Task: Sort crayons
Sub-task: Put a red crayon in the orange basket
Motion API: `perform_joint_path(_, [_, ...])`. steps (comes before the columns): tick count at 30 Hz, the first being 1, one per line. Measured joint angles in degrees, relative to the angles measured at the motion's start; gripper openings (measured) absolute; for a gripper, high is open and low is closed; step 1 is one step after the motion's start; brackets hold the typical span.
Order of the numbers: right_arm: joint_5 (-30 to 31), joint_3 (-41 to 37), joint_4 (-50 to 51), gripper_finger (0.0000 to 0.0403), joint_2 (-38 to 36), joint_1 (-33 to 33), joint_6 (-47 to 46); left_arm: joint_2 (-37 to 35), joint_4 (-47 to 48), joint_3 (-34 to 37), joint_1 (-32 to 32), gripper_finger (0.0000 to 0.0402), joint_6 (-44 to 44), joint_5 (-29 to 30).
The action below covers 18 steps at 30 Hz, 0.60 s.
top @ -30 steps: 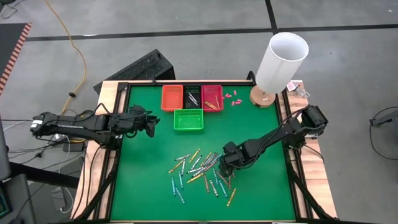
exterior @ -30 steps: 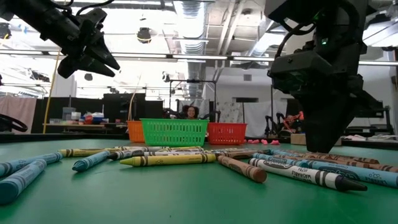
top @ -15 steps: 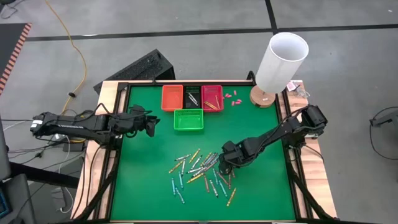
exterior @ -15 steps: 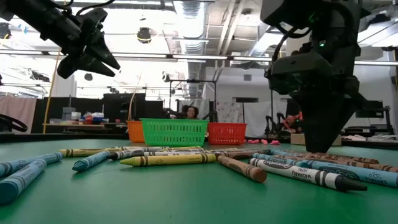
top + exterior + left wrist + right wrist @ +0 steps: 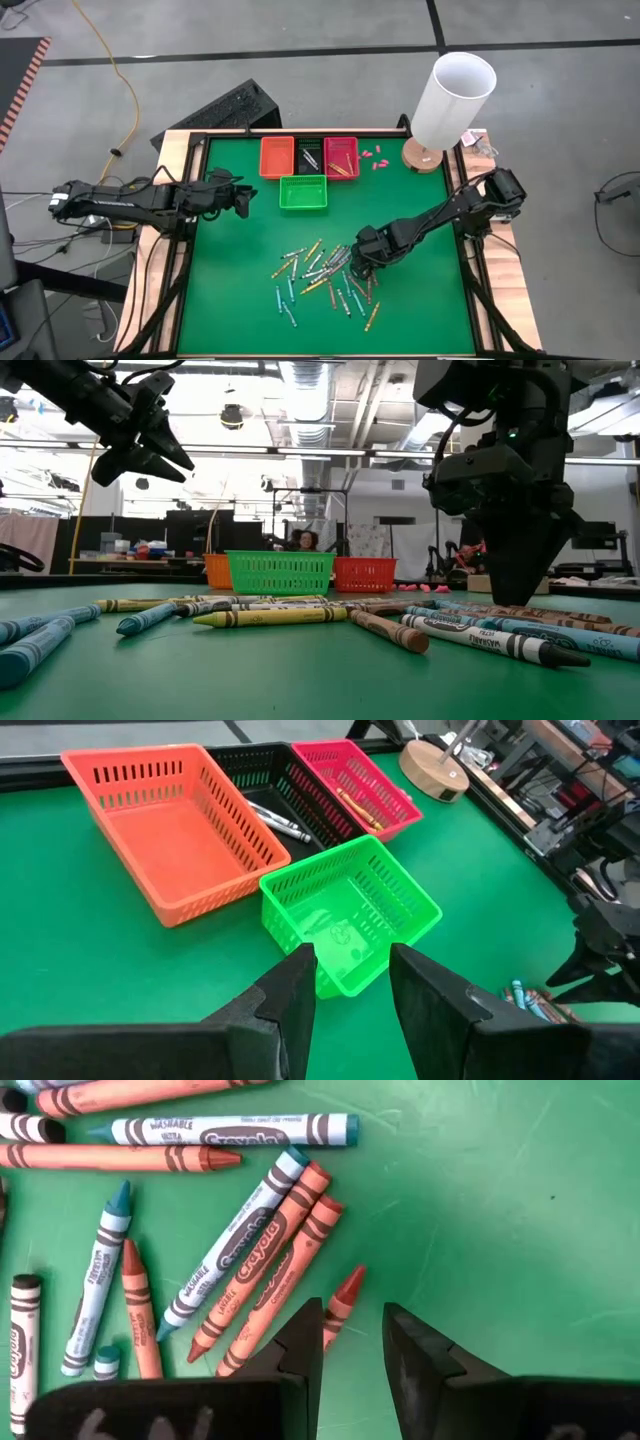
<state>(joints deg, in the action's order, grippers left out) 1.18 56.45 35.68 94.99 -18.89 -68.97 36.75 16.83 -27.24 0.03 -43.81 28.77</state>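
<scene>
Several crayons (image 5: 325, 275) lie scattered flat on the green table, in orange-yellow, blue-teal, grey-white and reddish colours; they also show in the low view (image 5: 300, 615). My right gripper (image 5: 362, 262) hangs low over the right part of the pile, pointing down, open. In the right wrist view (image 5: 352, 1345) its fingers stand on either side of the tip of a reddish crayon (image 5: 340, 1302); I cannot tell whether they touch it. My left gripper (image 5: 243, 200) is open and empty, raised above the table's left part, left of the green basket (image 5: 303, 192).
An orange basket (image 5: 277, 157), a black basket (image 5: 309, 155) with grey-white crayons and a red basket (image 5: 341, 157) with crayons stand in a row at the far edge. A white cylinder on a wooden base (image 5: 453, 95) stands at the far right. Small pink bits (image 5: 372, 156) lie beside it.
My right gripper has kept its place over the crayon pile, staying low and pointing down. The crayons lie as before.
</scene>
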Motion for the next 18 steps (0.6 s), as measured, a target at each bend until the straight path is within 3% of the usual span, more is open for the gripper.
perform_joint_path(18, [-1.0,0.0,-0.2,0.0101,0.0,-1.6,-5.1,0.0,0.2,0.0,0.0,0.0119,0.0,-0.5])
